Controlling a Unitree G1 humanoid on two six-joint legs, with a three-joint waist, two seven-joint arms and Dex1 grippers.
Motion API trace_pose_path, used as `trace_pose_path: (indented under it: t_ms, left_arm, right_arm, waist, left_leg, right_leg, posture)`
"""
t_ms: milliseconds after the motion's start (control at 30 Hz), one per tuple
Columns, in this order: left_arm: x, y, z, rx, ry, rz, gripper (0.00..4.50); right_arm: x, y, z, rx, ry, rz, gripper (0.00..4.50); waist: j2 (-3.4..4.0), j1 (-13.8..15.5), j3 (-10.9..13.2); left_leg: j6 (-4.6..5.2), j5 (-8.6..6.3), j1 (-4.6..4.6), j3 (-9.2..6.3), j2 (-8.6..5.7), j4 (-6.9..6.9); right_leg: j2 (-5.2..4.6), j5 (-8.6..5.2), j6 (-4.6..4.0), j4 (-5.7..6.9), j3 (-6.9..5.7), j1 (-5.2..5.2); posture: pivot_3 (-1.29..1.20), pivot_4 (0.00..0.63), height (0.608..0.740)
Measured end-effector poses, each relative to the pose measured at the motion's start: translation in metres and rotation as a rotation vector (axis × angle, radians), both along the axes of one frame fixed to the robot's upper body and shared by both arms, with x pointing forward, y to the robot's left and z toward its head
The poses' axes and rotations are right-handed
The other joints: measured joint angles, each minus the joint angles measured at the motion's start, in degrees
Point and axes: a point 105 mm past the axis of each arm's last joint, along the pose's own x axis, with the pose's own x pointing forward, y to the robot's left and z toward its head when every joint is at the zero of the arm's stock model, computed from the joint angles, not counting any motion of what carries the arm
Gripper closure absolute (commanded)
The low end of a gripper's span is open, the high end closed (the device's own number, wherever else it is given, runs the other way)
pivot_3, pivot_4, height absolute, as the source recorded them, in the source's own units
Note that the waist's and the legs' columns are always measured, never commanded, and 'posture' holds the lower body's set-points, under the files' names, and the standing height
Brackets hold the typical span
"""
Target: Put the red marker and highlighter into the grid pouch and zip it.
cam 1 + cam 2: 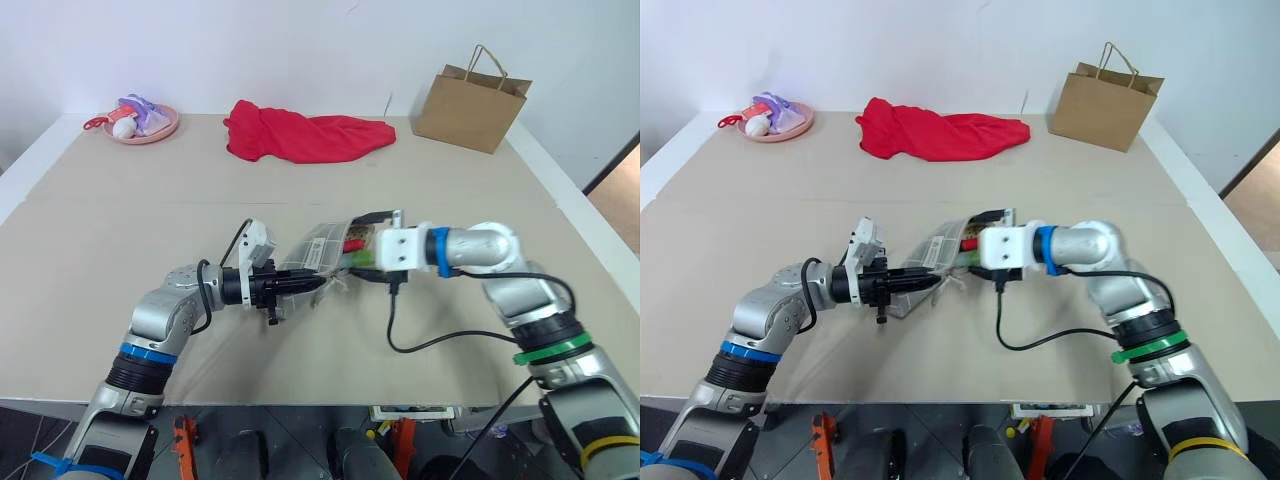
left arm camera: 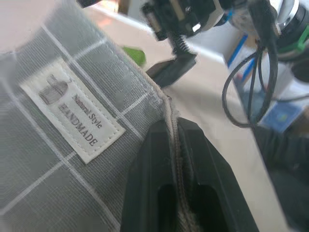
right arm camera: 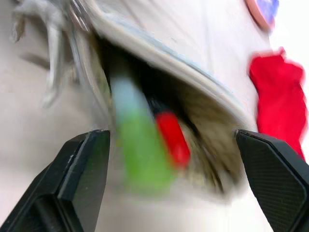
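Spanning frame: beige table [image 1: 120, 200] against white wall [image 1: 300, 50] (red cloth [image 1: 305, 135] at back).

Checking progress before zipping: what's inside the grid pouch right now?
Inside the open grid pouch, the highlighter's green end and the red marker's red cap poke out at the mouth. Their barrels run deeper, covered by fabric, as is the rest of the interior.
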Motion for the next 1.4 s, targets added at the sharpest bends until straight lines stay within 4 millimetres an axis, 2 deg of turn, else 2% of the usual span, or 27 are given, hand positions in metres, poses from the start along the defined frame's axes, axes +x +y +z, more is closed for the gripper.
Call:
trace_pose_path:
  t_ms: [100, 167, 233, 333, 433, 567, 600, 633, 700, 767, 867, 933, 967, 1100, 1200, 1233, 1300, 1333, 1400]
  left_arm:
    - [0.002, 0.002, 0.002, -0.014, 0.006, 0.017, 4.5]
    - [0.002, 0.002, 0.001, -0.013, 0.017, 0.018, 4.5]
    - [0.002, 0.001, 0.001, -0.017, 0.022, 0.015, 4.5]
    - [0.001, 0.0, 0.002, -0.033, 0.028, 0.011, 4.5]
    - [0.002, 0.002, 0.003, -0.042, 0.029, 0.015, 4.5]
    - [0.003, 0.003, 0.002, -0.046, 0.039, 0.021, 4.5]
    - [0.003, 0.004, 0.001, -0.046, 0.04, 0.023, 4.5]
    - [0.004, 0.004, 0.0, -0.046, 0.044, 0.026, 4.5]
    - [0.004, 0.004, 0.0, -0.046, 0.045, 0.027, 4.5]
    - [0.005, 0.004, -0.001, -0.046, 0.046, 0.029, 4.5]
    - [0.005, 0.004, -0.001, -0.046, 0.046, 0.029, 4.5]
    - [0.005, 0.004, -0.001, -0.044, 0.045, 0.031, 4.5]
    - [0.005, 0.004, -0.002, -0.045, 0.046, 0.032, 4.5]
    - [0.005, 0.003, -0.001, -0.048, 0.046, 0.033, 4.5]
    - [0.006, 0.003, -0.001, -0.047, 0.046, 0.036, 4.5]
    - [0.006, 0.003, -0.002, -0.047, 0.047, 0.038, 4.5]
    - [0.006, 0.003, -0.002, -0.047, 0.047, 0.039, 4.5]
    - [0.006, 0.003, -0.002, -0.047, 0.047, 0.039, 4.5]
    - [0.006, 0.003, -0.002, -0.047, 0.048, 0.039, 4.5]
  right_arm:
    - [-0.003, -0.02, 0.023, 0.078, 0.026, -0.057, 0.04]
    - [-0.003, -0.04, 0.044, 0.182, 0.018, -0.131, 0.04]
    - [-0.002, -0.047, 0.05, 0.243, 0.033, -0.163, 0.04]
    - [-0.006, -0.051, 0.046, 0.299, 0.092, -0.188, 0.04]
    - [-0.024, -0.04, 0.028, 0.333, 0.235, -0.156, 0.04]
    - [-0.061, -0.018, -0.004, 0.362, 0.491, -0.105, 0.04]
    - [-0.063, -0.016, -0.007, 0.367, 0.511, -0.103, 0.04]
    - [-0.071, -0.005, -0.025, 0.421, 0.629, -0.119, 0.04]
    - [-0.073, -0.002, -0.028, 0.429, 0.653, -0.117, 0.04]
    - [-0.063, 0.03, -0.045, 0.524, 0.727, -0.161, 0.04]
    - [-0.061, 0.03, -0.045, 0.526, 0.727, -0.181, 0.04]
    - [-0.052, 0.037, -0.041, 0.545, 0.712, -0.198, 0.04]
    - [-0.05, 0.048, -0.042, 0.538, 0.711, -0.185, 0.04]
    - [-0.047, 0.054, -0.048, 0.533, 0.729, -0.193, 0.04]
    - [-0.045, 0.055, -0.045, 0.533, 0.716, -0.191, 0.04]
    - [-0.043, 0.055, -0.043, 0.533, 0.71, -0.193, 0.61]
    - [-0.041, 0.054, -0.044, 0.537, 0.708, -0.201, 1.27]
    - [-0.04, 0.054, -0.045, 0.542, 0.71, -0.204, 1.93]
    - [-0.039, 0.054, -0.045, 0.545, 0.71, -0.204, 2.86]
  waist:
    - [0.0, 0.0, 0.0]
    - [0.0, -0.08, 0.0]
    - [0.0, -0.2, 0.0]
    - [0.0, -0.13, 0.0]
    - [0.0, -0.05, 0.0]
    - [-0.02, -0.02, -0.01]
    - [-0.02, -0.02, -0.01]
    - [-0.02, -0.14, -0.01]
    - [-0.01, -0.15, -0.01]
    - [-0.07, -0.25, -0.03]
    - [-0.07, -0.21, -0.03]
    - [-0.07, -0.19, -0.03]
    - [-0.07, -0.16, -0.04]
    - [-0.07, -0.11, -0.03]
    - [-0.07, -0.12, -0.04]
    - [-0.07, -0.12, -0.04]
    - [-0.07, -0.12, -0.04]
    - [-0.07, -0.12, -0.04]
    - [-0.07, -0.12, -0.04]
  left_leg:
    - [0.0, 0.0, 0.02, -0.01, 0.01, 0.0]
    - [0.0, 0.0, 0.05, 0.01, 0.03, 0.0]
    - [0.0, 0.0, 0.08, 0.02, 0.04, -0.01]
    - [0.0, 0.0, 0.08, -0.01, 0.05, -0.02]
    - [0.01, 0.0, 0.05, -0.03, 0.03, -0.05]
    - [0.01, -0.02, 0.01, -0.08, 0.01, -0.02]
    - [0.01, -0.02, 0.02, -0.08, 0.02, -0.01]
    - [0.02, 0.0, 0.06, -0.08, 0.03, 0.02]
    - [0.02, 0.0, 0.07, -0.07, 0.04, 0.06]
    - [0.08, 0.1, 0.15, -0.01, 0.06, 0.04]
    - [0.08, 0.1, 0.12, 0.0, 0.04, 0.04]
    - [0.08, 0.1, 0.08, -0.01, 0.04, 0.03]
    - [0.07, 0.09, 0.01, -0.03, 0.04, 0.01]
    - [0.08, 0.08, -0.08, -0.05, 0.02, -0.02]
    - [0.08, 0.08, -0.08, -0.04, 0.02, -0.01]
    - [0.08, 0.08, -0.07, -0.04, 0.02, 0.0]
    - [0.08, 0.08, -0.07, -0.05, 0.03, 0.0]
    - [0.08, 0.08, -0.06, -0.05, 0.03, 0.0]
    - [0.08, 0.08, -0.07, -0.05, 0.03, 0.0]
  right_leg:
    - [0.02, 0.0, -0.01, 0.0, -0.01, 0.01]
    - [0.04, 0.01, -0.02, 0.0, 0.0, 0.02]
    - [0.05, 0.02, -0.03, 0.0, 0.03, 0.03]
    - [0.07, 0.01, -0.02, 0.01, -0.01, 0.03]
    - [0.06, -0.02, 0.01, 0.01, 0.0, 0.02]
    - [0.03, -0.06, 0.08, -0.01, -0.04, 0.04]
    - [0.02, -0.08, 0.12, -0.01, -0.03, 0.04]
    - [0.04, -0.15, 0.41, -0.01, 0.07, 0.03]
    - [0.05, -0.13, 0.42, 0.0, 0.07, 0.04]
    - [0.1, -0.02, 0.37, 0.01, 0.08, 0.05]
    - [0.09, -0.03, 0.39, 0.01, 0.07, 0.05]
    - [0.07, -0.05, 0.42, -0.01, 0.08, 0.03]
    - [0.08, -0.1, 0.42, -0.02, 0.03, 0.0]
    - [0.06, -0.11, 0.38, -0.02, 0.01, -0.08]
    - [0.06, -0.1, 0.4, -0.02, 0.01, -0.08]
    - [0.06, -0.1, 0.41, -0.02, 0.01, -0.08]
    - [0.06, -0.1, 0.41, -0.02, -0.01, -0.07]
    - [0.07, -0.09, 0.4, -0.02, 0.0, -0.07]
    - [0.07, -0.1, 0.4, -0.02, 0.0, -0.08]
  posture:
    - [0.0, 0.15, 0.74]
    - [0.0, 0.15, 0.74]
    - [0.0, 0.15, 0.74]
    - [0.0, 0.15, 0.74]
    - [0.0, 0.15, 0.74]
    - [0.0, 0.15, 0.74]
    - [0.0, 0.15, 0.74]
    - [0.0, 0.15, 0.74]
    - [0.0, 0.15, 0.74]
    - [0.0, 0.15, 0.74]
    - [0.0, 0.15, 0.74]
    - [0.0, 0.15, 0.74]
    - [0.0, 0.15, 0.74]
    - [0.0, 0.15, 0.74]
    - [0.0, 0.15, 0.74]
    - [0.0, 0.15, 0.74]
    - [0.0, 0.15, 0.74]
    - [0.0, 0.15, 0.74]
    - [0.0, 0.15, 0.74]
